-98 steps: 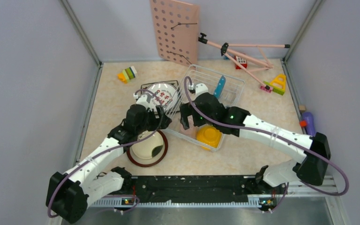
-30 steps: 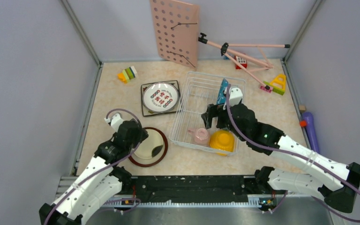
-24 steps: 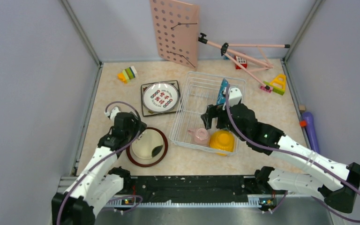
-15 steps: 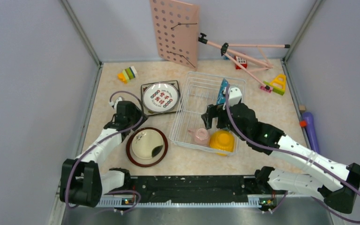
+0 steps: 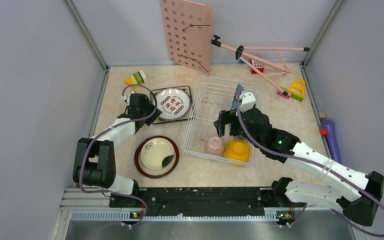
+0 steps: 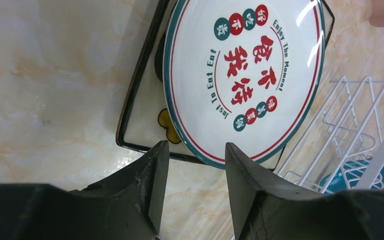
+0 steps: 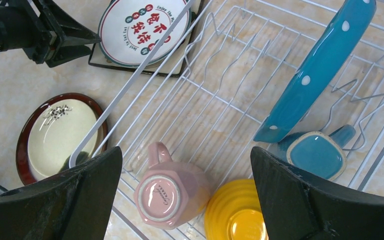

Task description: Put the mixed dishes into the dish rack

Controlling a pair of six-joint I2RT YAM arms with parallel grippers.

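- Left gripper (image 6: 194, 150): jaws parted by a modest gap, nothing between them, poised just left of the rack (image 5: 210, 100) at the rim of the white plate (image 6: 242, 75).
- Whether those fingers (image 6: 156, 170) touch the rim, I cannot tell.
- That white plate, with its red characters, lies flat on the square plate (image 6: 145, 110), both on the table against the rack's left side, outside it.
- Right gripper (image 7: 185, 155): jaws flung wide, empty, hanging over the middle of the rack.
- Below it, in the rack's near end, the pink cup (image 7: 167, 192) sits upside down, base up, handle towards the rack's left side.
- Touching the cup on its right, the yellow bowl (image 7: 235, 220), also inverted.
- At the rack's far right, the blue plate (image 7: 320, 65) stands on edge, tilted in the wires.
- The mug (image 7: 315, 152) sits upside down just beside that plate's lower edge.
- Left of the rack's near corner, the brown-rimmed plate (image 5: 156, 156) lies flat on the table, cream in the middle.
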